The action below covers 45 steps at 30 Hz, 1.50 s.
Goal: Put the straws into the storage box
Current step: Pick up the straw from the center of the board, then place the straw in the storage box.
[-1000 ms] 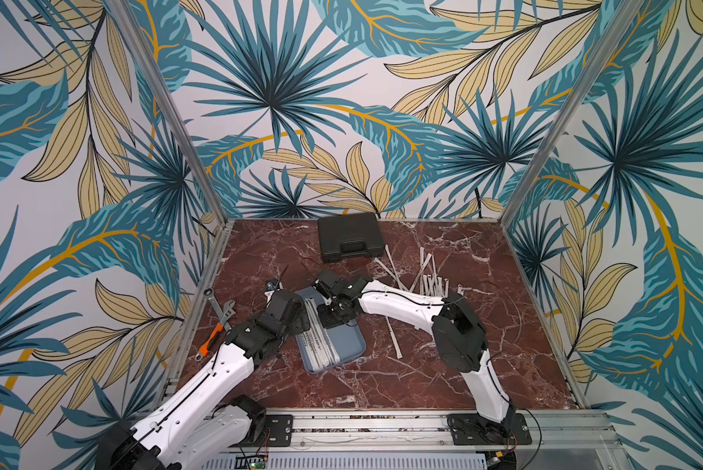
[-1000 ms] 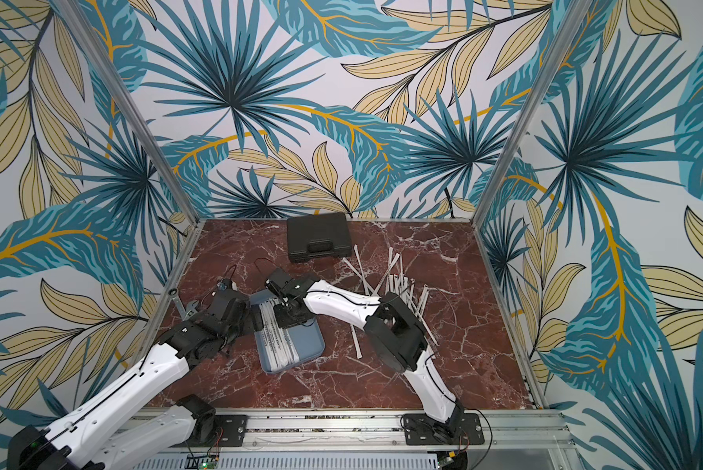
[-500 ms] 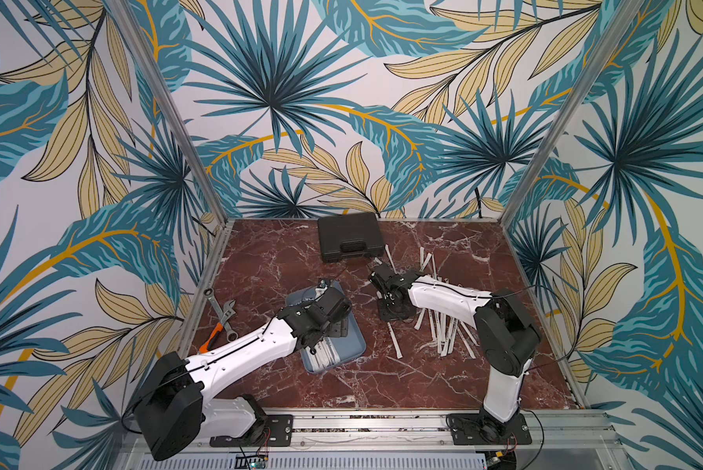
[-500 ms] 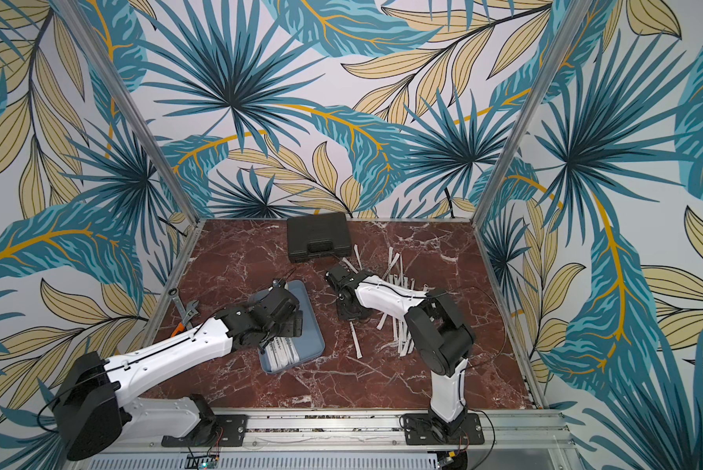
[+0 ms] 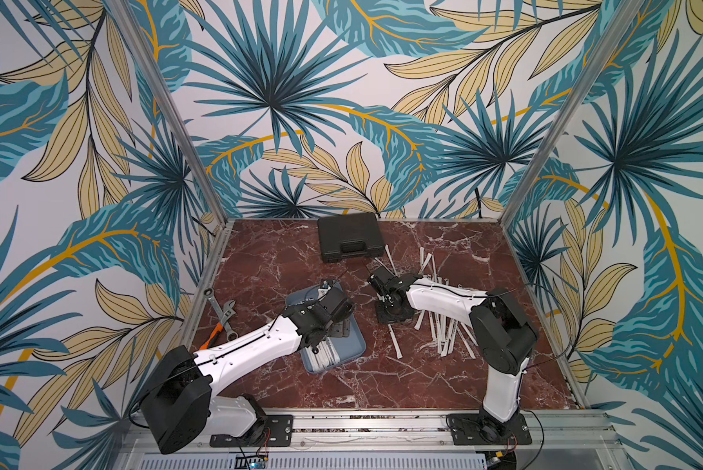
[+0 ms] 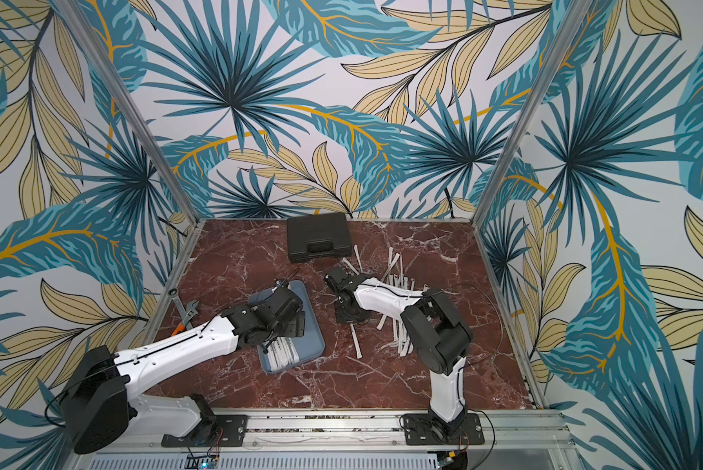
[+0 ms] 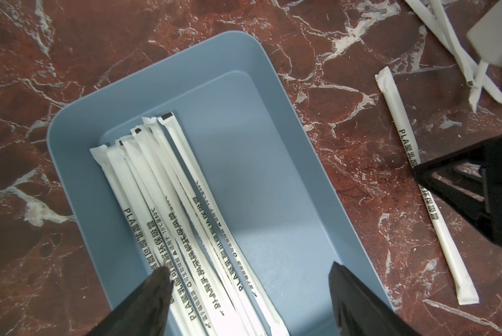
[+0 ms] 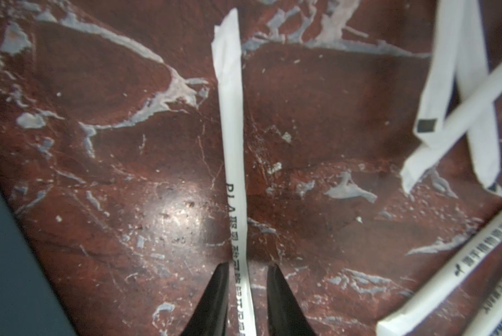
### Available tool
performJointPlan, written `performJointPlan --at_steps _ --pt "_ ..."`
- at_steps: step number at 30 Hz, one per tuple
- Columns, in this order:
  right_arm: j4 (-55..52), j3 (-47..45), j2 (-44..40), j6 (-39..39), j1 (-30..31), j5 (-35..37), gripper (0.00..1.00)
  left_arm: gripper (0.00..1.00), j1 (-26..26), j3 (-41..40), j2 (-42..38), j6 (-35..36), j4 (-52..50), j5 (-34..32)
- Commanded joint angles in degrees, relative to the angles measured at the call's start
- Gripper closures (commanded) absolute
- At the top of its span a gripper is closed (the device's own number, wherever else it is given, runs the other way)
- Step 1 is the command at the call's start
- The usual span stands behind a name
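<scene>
Straddling one long white paper-wrapped straw (image 8: pixel 232 131) with dark print, the right gripper (image 8: pixel 247 265) is working on the pick-up step. Its black fingers (image 8: pixel 215 299) are standing narrowly apart, one on each side of the wrapper. A sliver of the red marble desk (image 8: pixel 98 145) is showing between one finger and the paper, so the straw is not yet looking pinched. It is lying flat on the desk, between the shallow blue-grey rectangular plastic storage box (image 7: pixel 273 174) on the left and the loose heap of white wrapped straws (image 5: pixel 443 333) on the right.

The left gripper (image 7: pixel 249 266) is hanging over the box with its fingers (image 7: pixel 148 302) spread wide and holding nothing. Under it, a small bundle of straws (image 7: pixel 168 218) is lying lengthwise along one side of the box, leaving the other side bare. Most straws are lying outside on the desk, so the task is looking well short of half done.

The next move is calling for the right fingers to close fully on the thin wrapper, low enough to catch it off the slick desk. They are then needing to lift it and carry it left over the rim, turned to lie along the box's length beside the bundle. The left arm is probably needing to clear the space above the box beforehand.
</scene>
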Motion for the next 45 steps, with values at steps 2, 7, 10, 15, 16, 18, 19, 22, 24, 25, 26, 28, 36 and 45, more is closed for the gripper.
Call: performJointPlan --at_steps 2,7,10,15,16,18,19,22,24,25,26,28,36,45 --pt "0.96 -2.65 2.55 0.12 0.08 0.61 0.79 0.1 -0.1 1.32 -0.62 -0.61 0.94 -0.4" --pt "0.72 -2.99 0.89 0.21 0.24 0.74 0.89 0.1 0.07 0.95 -1.32 -0.83 0.67 -0.7" --pt "-0.51 -1.26 -1.6 0.16 0.91 -1.17 0.91 0.1 0.49 1.57 -2.19 -0.47 -0.93 -2.41" --pt "-2.9 6.85 -3.93 -1.52 5.58 -5.12 0.91 0.1 5.49 -0.66 -7.94 0.3 -3.76 -3.12" --pt "-2.93 8.99 -3.34 -1.93 6.47 -7.42 0.91 0.1 6.67 -1.72 -9.79 0.58 -3.95 -3.35" --pt "-2.7 12.99 -0.86 -2.03 6.83 -11.96 0.91 0.1 8.62 -4.01 -13.43 0.97 -3.61 -4.56" --pt "-1.68 14.59 0.55 -1.81 8.77 -13.75 0.91 0.1 9.46 -5.16 -15.34 1.27 -3.27 -4.71" --pt "0.26 19.48 5.7 -0.55 9.75 -17.93 0.91 0.1 12.41 -7.36 -19.47 0.82 -3.18 -3.38" --pt "1.68 21.54 8.05 -0.02 10.3 -18.98 0.91 0.1 13.26 -7.98 -20.93 0.6 -3.44 -2.65" --pt "2.02 22.56 9.16 0.24 10.34 -19.62 0.91 0.1 13.43 -8.16 -21.35 0.51 -3.61 -2.61" --pt "2.09 23.31 10.21 0.32 10.35 -20.14 0.91 0.1 13.45 -8.34 -21.53 0.44 -3.71 -2.6" --pt "2.49 24.04 11.77 0.43 10.35 -20.67 0.91 0.1 13.53 -8.91 -21.34 0.25 -3.31 -2.44" --pt "2.32 24.72 16.68 -0.9 10.2 -23.26 0.9 0.1 13.52 -8.77 -18.81 0.53 -0.98 -0.87" --pt "2.75 26.11 20.45 0.37 10.03 -21.85 0.89 0.1 13.53 -10.12 -17.07 -0.64 -0.42 2.94"
